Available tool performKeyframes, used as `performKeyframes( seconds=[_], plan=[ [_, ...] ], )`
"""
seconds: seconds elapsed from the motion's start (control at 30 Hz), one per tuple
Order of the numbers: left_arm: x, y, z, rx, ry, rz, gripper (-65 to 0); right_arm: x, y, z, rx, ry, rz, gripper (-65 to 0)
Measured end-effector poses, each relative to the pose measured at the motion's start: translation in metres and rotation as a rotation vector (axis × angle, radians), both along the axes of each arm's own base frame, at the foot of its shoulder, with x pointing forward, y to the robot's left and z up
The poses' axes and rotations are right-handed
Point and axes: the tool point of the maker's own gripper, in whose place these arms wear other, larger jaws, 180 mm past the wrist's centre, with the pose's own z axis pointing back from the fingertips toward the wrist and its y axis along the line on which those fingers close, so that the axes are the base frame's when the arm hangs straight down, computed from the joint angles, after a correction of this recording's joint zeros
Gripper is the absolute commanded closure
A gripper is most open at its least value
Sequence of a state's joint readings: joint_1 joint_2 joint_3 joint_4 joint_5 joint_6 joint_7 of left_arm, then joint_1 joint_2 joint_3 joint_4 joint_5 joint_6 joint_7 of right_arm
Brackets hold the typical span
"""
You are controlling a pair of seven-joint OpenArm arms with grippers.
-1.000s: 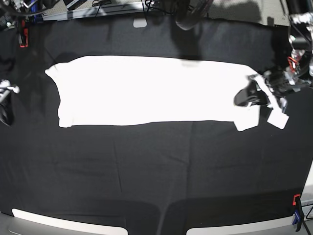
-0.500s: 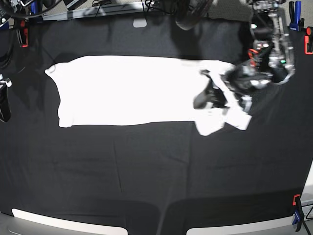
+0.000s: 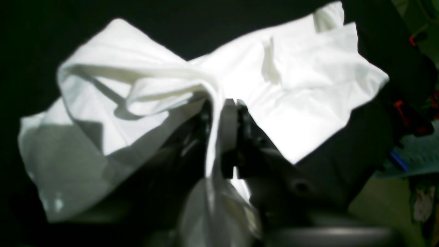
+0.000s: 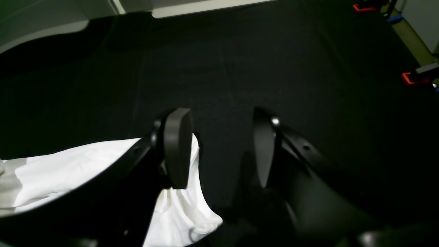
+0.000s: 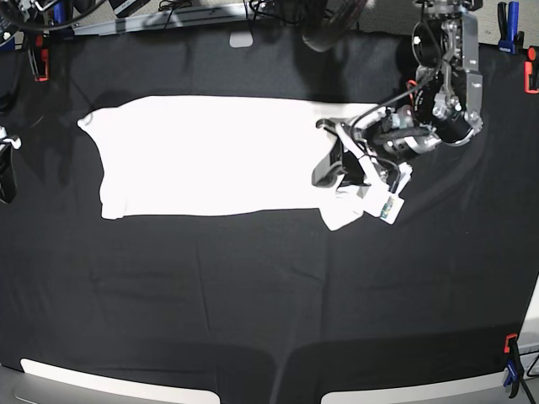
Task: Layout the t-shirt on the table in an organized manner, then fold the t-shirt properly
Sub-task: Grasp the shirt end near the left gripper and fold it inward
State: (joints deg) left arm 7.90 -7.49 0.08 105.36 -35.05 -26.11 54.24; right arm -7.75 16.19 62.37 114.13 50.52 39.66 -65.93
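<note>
The white t-shirt lies spread as a long band across the upper part of the black table. Its right end is lifted and doubled back to the left. My left gripper is at that end. In the left wrist view the left gripper has its jaws close together with a fold of the t-shirt pinched between them. My right gripper stands open over bare black cloth with nothing between its fingers. A corner of the t-shirt lies beside its left finger. In the base view the right arm sits at the far left edge.
Red clamps and a blue clamp sit at the back edge, and another clamp is at the front right corner. A small white label lies at the back. Pale strips mark the front edge.
My left gripper has carried the shirt's right end leftward, from the far right to over the shirt's right part, so the band is shorter. The right arm has hardly moved.
</note>
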Motion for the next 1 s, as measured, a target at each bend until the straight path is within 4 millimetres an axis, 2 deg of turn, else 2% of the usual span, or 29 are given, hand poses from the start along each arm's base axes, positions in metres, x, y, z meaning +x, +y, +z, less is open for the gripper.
performKeyframes(
  seconds=[0.03,0.07,0.43,0.5,0.57,0.6,0.9,1.0],
  plan=[
    [-0.001,-0.002,0.002,-0.012,-0.001,-0.012,-20.1,0.000,-0.001,0.000,-0.002,0.002,-0.003,-28.1],
    [-0.004,-0.004,0.001,-0.013,0.009,-0.031,-22.3,0.000,-0.001,-0.001,-0.005,0.005,-0.006,-28.1],
    [0.004,-0.010,0.016,-0.054,-0.005,-0.060,-22.4,0.002,-0.004,0.006,-0.020,-0.019,-0.007,-28.5],
    [0.005,-0.010,0.017,-0.055,-0.008,-0.060,-22.4,0.001,-0.004,0.005,-0.019,-0.015,-0.007,-34.9],
    [0.004,-0.010,0.016,-0.054,-0.006,-0.060,-22.4,0.000,-0.004,0.002,-0.018,0.003,-0.007,-46.6],
    [0.004,-0.010,0.016,-0.054,-0.005,-0.061,-22.4,0.000,-0.004,0.001,-0.018,0.008,-0.007,-47.9],
    [0.004,-0.010,0.016,-0.053,-0.004,-0.062,-22.4,-0.001,-0.005,0.000,-0.023,0.014,-0.012,-47.5],
    [0.004,-0.010,0.016,-0.053,-0.004,-0.062,-22.4,-0.005,-0.013,-0.010,-0.051,0.067,-0.058,-47.5]
  ],
)
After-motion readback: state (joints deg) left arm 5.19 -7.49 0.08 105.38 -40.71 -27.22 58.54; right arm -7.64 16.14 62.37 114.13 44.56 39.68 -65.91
